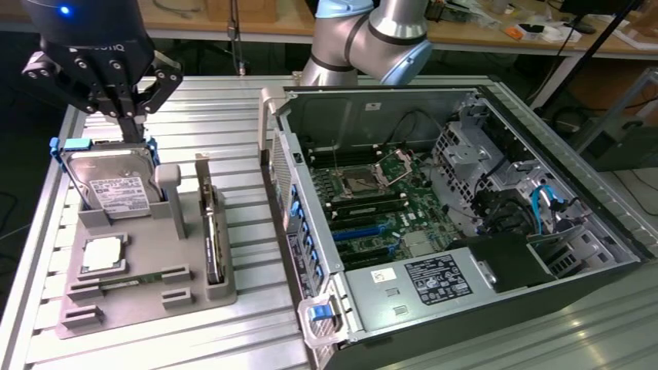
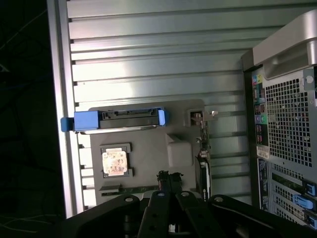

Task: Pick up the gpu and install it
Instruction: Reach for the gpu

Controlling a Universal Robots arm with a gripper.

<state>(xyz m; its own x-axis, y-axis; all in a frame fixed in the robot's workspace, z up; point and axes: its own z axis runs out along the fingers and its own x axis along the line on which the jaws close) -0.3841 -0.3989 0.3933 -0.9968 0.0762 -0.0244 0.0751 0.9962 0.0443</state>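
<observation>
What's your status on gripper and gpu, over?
Gripper shut, empty, high over the grey holder. Gpu edge-on in its holder slot, untouched. Nothing over it.

Nearest your jaws: silver hard drive (image 1: 108,181), blue frame (image 1: 72,145); farther off grey holder (image 1: 144,258), dark gpu (image 1: 213,247), ribbed silver table (image 1: 236,116).
</observation>
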